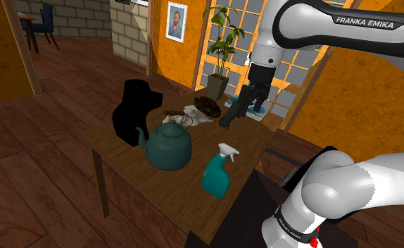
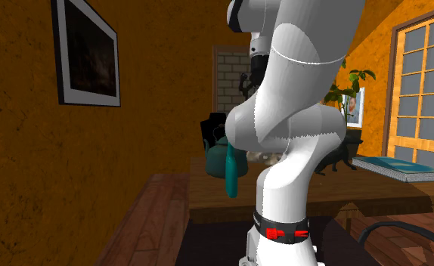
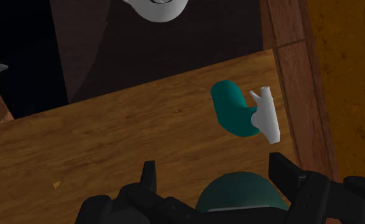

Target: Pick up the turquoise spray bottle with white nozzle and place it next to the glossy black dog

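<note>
Spray bottle [image 1: 217,175]: turquoise, rounded flaring body, white trigger nozzle, upright on grained wooden table [image 1: 172,191]; round teal kettle [image 1: 169,146] beside it; gripper [image 3: 216,173] fingers wide apart, empty

My arm [image 1: 338,184] rises at the shoulder view's near right and arches over toward its left. My gripper [image 3: 216,173] points down, black fingers [image 3: 148,179] standing well apart.

The table [image 3: 111,146] is drawn as warm wood, clear grain, fairly matt. The spray bottle [image 1: 216,176] is rendered smooth and plastic-looking with a soft sheen, and the same is seen on its nozzle [image 1: 229,150]. A slightly glossy finish is given to the kettle [image 1: 169,146]. The floor [image 1: 39,183] is done in dark wood planks.
</note>
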### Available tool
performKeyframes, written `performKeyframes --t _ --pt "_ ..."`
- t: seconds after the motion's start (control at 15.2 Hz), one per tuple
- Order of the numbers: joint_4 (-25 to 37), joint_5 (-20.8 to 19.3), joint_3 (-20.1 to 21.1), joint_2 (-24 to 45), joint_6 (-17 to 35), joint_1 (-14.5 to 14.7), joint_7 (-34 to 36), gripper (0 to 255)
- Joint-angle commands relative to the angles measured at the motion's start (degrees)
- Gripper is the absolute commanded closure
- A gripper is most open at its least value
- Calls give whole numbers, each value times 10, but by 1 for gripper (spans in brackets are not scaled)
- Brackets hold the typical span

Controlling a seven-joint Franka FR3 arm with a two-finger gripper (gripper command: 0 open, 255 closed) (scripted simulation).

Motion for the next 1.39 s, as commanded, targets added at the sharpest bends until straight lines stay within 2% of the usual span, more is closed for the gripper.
performKeyframes --t 0.0,0.66,1.12,1.32 --pt "0 0 0 0 0 0 0 0" --pt "-137 76 104 -30 140 67 63 0" --pt "-188 86 113 -24 196 72 62 0" --pt "-191 86 113 -23 201 72 62 0"
